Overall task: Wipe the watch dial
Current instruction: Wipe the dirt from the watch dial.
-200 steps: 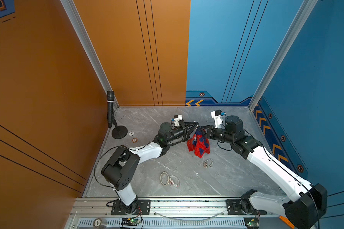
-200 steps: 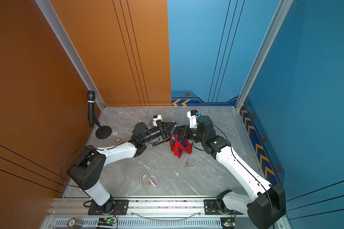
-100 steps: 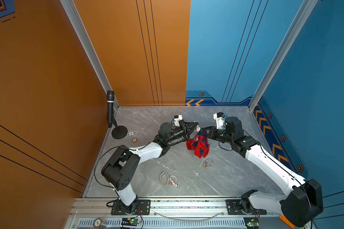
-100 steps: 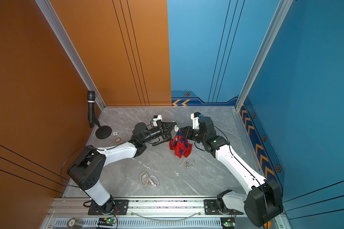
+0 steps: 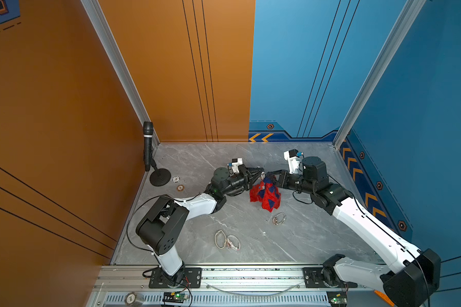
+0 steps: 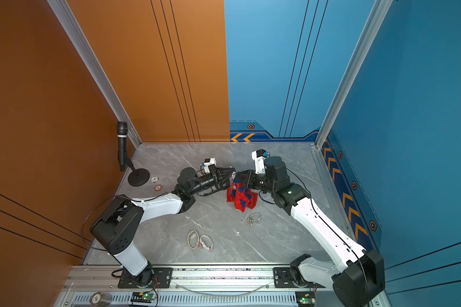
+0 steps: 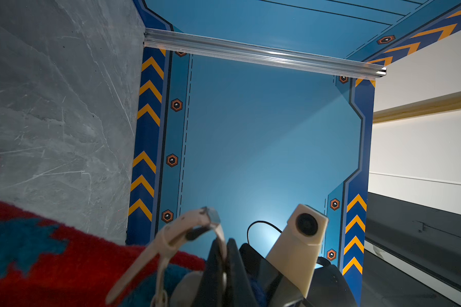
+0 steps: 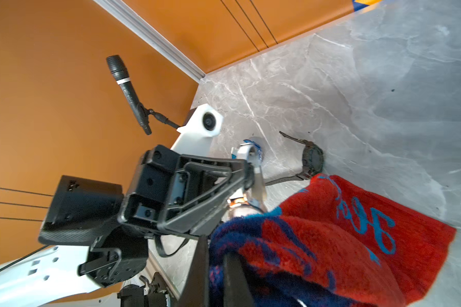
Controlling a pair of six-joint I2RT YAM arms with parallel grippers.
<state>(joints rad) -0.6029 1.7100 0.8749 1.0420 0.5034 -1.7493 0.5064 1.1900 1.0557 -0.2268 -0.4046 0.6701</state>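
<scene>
Gripping, left jaws: I am pinching my left gripper [image 8: 251, 174] fully closed on the strap of the pale watch [image 7: 189, 228], holding it clear of the table [image 5: 317, 234].
Right jaws: my right gripper [image 5: 271, 176] is clamping tight on a bunched fold of the red and blue cloth [image 5: 265, 195].
Dial: the watch dial [image 8: 241, 211] is sitting just under my left fingertips and seems to be touching the cloth's upper edge, though the fabric is hiding most of it.
Cloth tail: it is hanging below my right jaws.
Lying nearby: a black watch [image 8: 313, 159] is resting just beside the cloth.
Farther out: a loose watch [image 5: 278, 219] and two looped bands [image 5: 227, 240] are lying nearer my bases; a microphone [image 5: 148, 144] is standing at the far left corner.
</scene>
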